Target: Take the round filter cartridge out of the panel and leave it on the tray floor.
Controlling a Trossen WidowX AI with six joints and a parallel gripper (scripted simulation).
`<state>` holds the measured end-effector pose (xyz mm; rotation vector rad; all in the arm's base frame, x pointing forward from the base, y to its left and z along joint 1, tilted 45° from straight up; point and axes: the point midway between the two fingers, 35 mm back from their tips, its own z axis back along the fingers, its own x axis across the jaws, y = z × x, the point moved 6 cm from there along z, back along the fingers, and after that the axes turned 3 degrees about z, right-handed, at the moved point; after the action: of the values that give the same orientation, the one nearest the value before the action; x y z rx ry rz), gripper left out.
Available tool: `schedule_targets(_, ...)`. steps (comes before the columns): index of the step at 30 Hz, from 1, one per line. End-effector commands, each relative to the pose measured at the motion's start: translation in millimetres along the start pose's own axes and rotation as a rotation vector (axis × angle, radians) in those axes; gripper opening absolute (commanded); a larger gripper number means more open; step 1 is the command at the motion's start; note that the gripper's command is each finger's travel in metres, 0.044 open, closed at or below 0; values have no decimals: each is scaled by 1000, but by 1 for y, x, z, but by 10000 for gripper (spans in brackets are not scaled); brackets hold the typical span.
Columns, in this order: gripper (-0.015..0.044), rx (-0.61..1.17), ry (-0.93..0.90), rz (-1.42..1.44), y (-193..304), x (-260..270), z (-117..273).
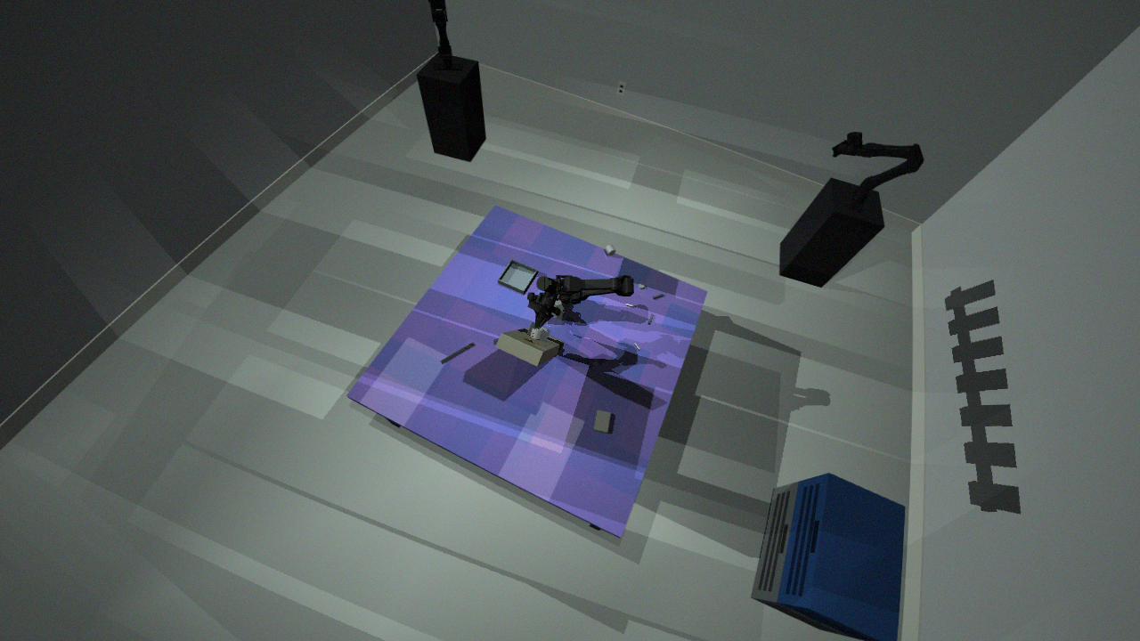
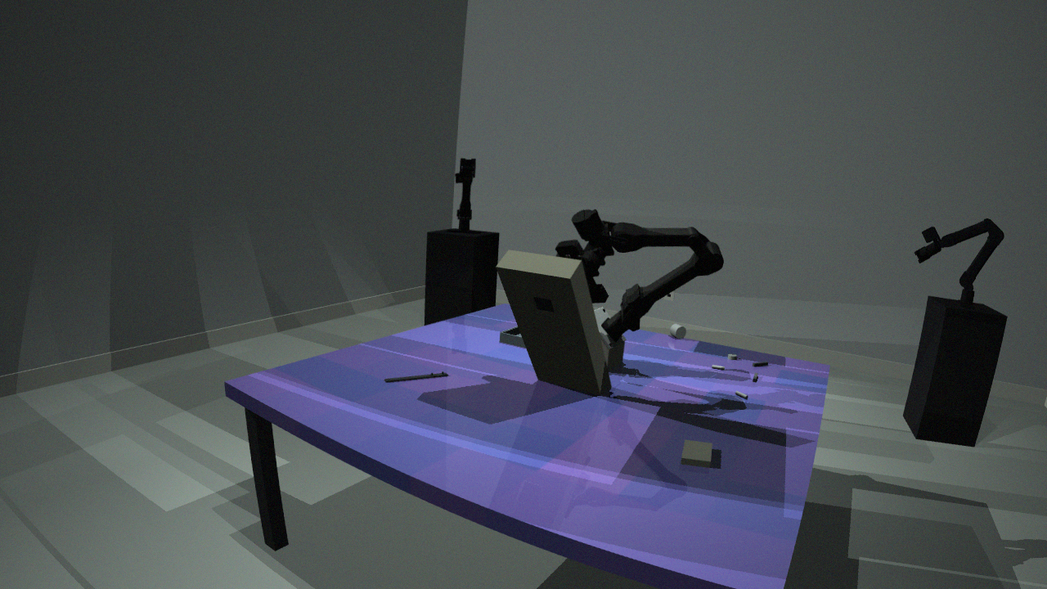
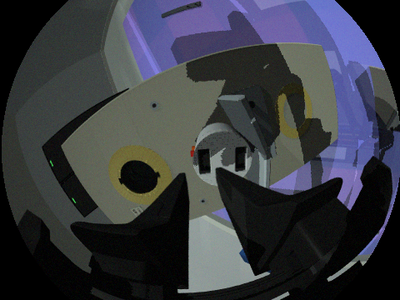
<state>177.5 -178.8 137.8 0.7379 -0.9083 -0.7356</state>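
Observation:
The white round cartridge is out in front of the beige service panel, its two dark slots facing my wrist camera. My gripper is slightly open, with a narrow gap between the fingertips. Neither tip is in a slot; the cartridge appears loose just beyond them, and I cannot tell whether it touches anything. In the wrist view the yellow-ringed socket is empty and dark. The tray stands on the table, away from the panel. The panel hides my fingertips in the exterior view.
A grey flap stands out from the panel beside the cartridge. A second yellow ring is farther right. A dark bar, a beige block and a white cylinder lie on the table.

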Motion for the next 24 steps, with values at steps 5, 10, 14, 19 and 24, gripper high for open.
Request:
schedule_targets(5, 106, 5, -7, 17, 2, 2, 1)
schedule_targets(10, 106, 5, -8, 18, 14, 55, 8)
schedule_targets(14, 106, 5, -8, 18, 18, 70, 10)
schedule_targets(19, 211, 2, -9, 24, 22, 89, 24)
schedule_targets(24, 342, -1, -16, 34, 31, 122, 53)
